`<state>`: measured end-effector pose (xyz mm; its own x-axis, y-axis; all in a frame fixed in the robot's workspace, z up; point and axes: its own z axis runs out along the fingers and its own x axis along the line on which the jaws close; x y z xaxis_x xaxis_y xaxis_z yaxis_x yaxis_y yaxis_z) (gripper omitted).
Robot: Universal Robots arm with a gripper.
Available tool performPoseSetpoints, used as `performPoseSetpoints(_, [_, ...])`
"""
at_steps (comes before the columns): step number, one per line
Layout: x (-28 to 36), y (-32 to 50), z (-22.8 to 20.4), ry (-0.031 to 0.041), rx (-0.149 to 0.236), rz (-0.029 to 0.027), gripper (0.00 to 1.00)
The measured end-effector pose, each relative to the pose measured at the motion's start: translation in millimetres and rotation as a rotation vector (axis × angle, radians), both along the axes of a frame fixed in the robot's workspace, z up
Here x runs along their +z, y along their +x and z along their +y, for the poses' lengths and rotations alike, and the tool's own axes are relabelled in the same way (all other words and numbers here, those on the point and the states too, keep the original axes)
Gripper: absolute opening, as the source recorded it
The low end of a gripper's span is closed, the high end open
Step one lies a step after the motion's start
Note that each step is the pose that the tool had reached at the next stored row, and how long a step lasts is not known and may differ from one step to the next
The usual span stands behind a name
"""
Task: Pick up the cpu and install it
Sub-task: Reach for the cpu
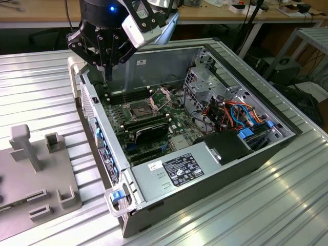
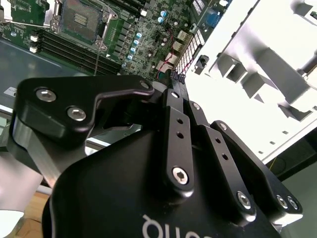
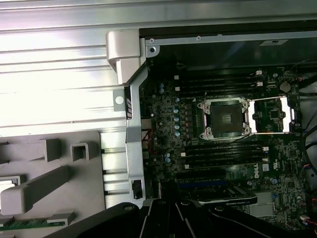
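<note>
Hovering over the computer case (image 1: 159,59), jaws closed tip-to-tip (socket frame (image 3: 286,109) hinged open).

I am running this arm in a robotics lab: an opened computer case (image 1: 215,197) lies on a ribbed metal table (image 1: 36,87), with cluttered wooden workbenches (image 1: 215,20) beyond its far edge.
</note>
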<state>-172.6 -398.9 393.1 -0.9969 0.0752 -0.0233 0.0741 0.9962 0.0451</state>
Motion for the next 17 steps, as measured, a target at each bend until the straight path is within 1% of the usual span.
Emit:
performPoseSetpoints(13, [0.0, -0.9, 0.0, 0.0, 0.0, 0.0, 0.11])
performPoseSetpoints(17, [0.1, -3.2, 0.0, -0.0002, 0.0, 0.0, 0.11])
